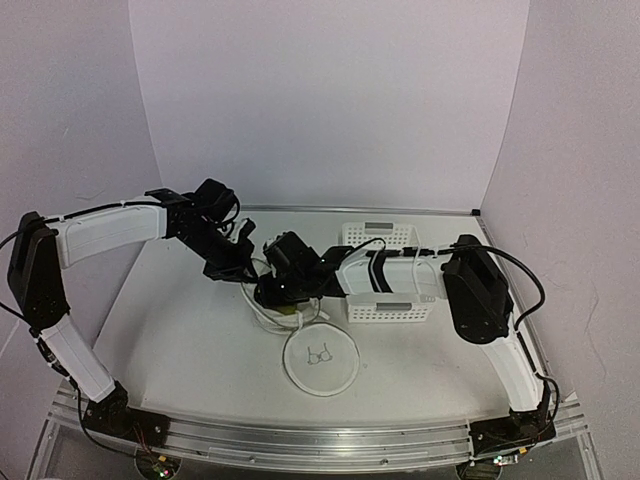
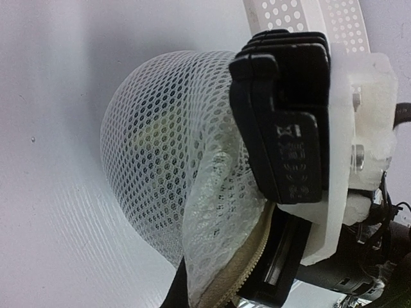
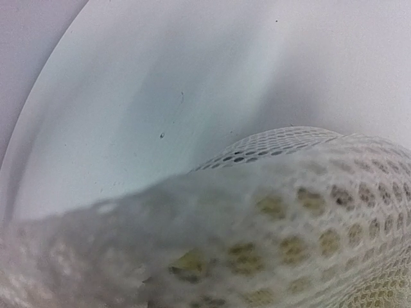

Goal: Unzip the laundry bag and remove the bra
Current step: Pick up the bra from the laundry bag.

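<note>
The laundry bag sits mid-table, its round face with the small bra drawing lying flat towards the near edge. The rest of its mesh body is bunched up behind that face, where both arms meet, just left of the white perforated basket. The left gripper is clamped tight on a fold of the mesh beside the zipper, whose tan teeth curl out under the fingers. How far the zip is undone cannot be told from these views.

The right gripper is closed and pressed into the bag from the basket side. Its wrist camera sees only mesh at very close range, so what it grips cannot be told. The bra is inside the bag, its yellow fabric showing through the holes.

Likely trouble from here:
- If the right jaws have pinched mesh and bra together, pulling would drag the whole bag and could tear it out of the left pinch
- If they have missed the zip pull or the fabric, a pull brings nothing out
- The thin straps could catch on the zipper teeth at a partly open mouth
- The two wrists are crowded close, so a careless swing could knock them together or shove the basket
</note>
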{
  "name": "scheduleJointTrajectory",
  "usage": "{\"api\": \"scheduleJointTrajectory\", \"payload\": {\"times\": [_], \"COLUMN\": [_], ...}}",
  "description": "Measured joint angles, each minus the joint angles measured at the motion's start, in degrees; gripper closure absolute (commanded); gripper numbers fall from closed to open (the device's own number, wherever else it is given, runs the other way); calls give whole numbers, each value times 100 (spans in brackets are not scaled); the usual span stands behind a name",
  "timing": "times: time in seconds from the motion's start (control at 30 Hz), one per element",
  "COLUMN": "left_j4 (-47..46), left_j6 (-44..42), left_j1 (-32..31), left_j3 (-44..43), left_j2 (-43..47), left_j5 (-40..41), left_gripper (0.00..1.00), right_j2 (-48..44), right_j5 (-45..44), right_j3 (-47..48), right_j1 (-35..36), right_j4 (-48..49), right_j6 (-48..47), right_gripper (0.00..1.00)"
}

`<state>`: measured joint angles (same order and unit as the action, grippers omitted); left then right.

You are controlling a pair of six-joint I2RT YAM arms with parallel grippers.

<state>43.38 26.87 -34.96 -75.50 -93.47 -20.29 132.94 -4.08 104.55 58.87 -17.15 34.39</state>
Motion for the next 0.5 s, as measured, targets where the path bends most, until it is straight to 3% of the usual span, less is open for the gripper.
{"api": "scheduleJointTrajectory", "payload": {"times": [0.5], "left_j4": [-42], "left_j6": [9], "left_j1": [-24], "left_j3": [339], "left_j2": [0], "left_j5": [295], "left_gripper": [100], "right_j2": [-1150], "right_j5": [-313], "right_j3": [-1307], "right_j1": [-4], "right_j4": [234], "right_j6": [-35], "right_gripper": [100]}}
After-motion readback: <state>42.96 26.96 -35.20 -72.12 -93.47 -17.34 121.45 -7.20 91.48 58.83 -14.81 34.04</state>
